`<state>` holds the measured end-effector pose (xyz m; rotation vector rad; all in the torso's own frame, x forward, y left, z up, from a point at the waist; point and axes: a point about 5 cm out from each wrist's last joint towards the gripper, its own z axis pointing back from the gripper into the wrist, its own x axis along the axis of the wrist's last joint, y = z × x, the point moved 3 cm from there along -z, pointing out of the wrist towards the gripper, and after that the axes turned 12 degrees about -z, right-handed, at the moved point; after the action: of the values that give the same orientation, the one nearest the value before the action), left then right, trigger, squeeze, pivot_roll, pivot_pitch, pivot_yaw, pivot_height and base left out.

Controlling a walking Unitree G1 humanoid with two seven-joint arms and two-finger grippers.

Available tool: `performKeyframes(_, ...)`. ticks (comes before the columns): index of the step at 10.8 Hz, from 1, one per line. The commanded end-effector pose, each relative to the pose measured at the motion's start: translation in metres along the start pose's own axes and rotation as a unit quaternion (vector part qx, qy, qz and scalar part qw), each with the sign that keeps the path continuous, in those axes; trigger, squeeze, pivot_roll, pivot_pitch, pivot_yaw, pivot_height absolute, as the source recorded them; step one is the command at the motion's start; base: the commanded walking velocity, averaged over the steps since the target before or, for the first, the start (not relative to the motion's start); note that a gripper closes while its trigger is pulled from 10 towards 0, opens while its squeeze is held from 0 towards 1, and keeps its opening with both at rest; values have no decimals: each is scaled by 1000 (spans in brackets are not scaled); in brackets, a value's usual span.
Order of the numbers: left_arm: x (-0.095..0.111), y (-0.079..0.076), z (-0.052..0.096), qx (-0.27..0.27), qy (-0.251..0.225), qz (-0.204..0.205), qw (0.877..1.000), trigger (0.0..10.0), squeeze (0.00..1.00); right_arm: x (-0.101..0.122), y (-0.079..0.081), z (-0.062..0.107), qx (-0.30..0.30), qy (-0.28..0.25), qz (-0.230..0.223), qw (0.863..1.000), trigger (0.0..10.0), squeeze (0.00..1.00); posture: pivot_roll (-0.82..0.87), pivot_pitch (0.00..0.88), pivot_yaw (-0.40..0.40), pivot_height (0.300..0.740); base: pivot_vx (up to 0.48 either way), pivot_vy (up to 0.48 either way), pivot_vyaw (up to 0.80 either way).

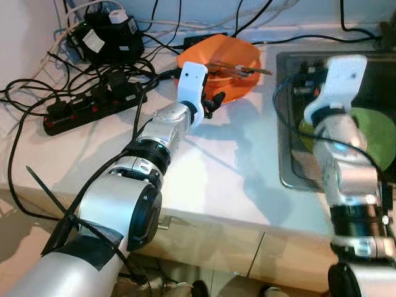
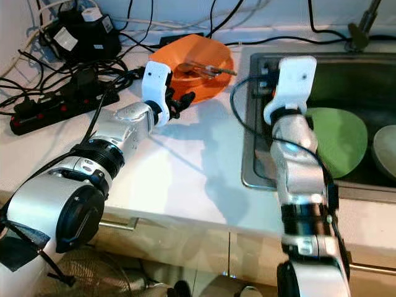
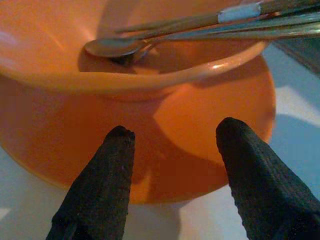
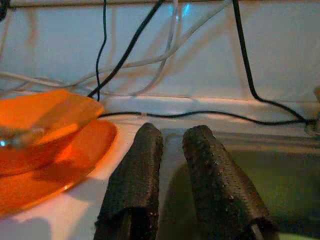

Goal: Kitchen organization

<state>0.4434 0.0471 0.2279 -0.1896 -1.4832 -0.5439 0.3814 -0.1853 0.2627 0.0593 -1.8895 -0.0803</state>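
While cables and a power strip crowd my worktop's back left corner, orange bowl holding spoons on its plate near the back edge, my left gripper fingers apart just before it, my right gripper fingers nearly together over the sink, green plate inside.

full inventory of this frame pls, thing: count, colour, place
orange bowl: 1, orange, on the orange plate at the counter's back
orange plate: 1, orange, under the bowl
cutlery: several pieces, metal, lying in the bowl
power strip: 1, black, counter, robot's left
cables: many, black and white, back left of counter
sink: 1, steel, robot's right
green plate: 1, green, in the sink
left gripper: open, at the orange plate's edge
right gripper: fingers nearly together, over the sink's edge
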Motion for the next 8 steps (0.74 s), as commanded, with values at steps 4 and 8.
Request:
performKeyframes(4, -17, -7, 0, -15, 57, -9, 998, 10000, 0, 1, 6, 10, 2, 6, -8, 1000, 10000, 0, -162, 202, 192, 740, 0, 0, 0)
performKeyframes(8, -42, -17, 4, -53, 112, 8, 992, 10000, 0, -2, 7, 8, 0, 14, -16, 1000, 10000, 0, -99, 212, 186, 740, 0, 0, 0)
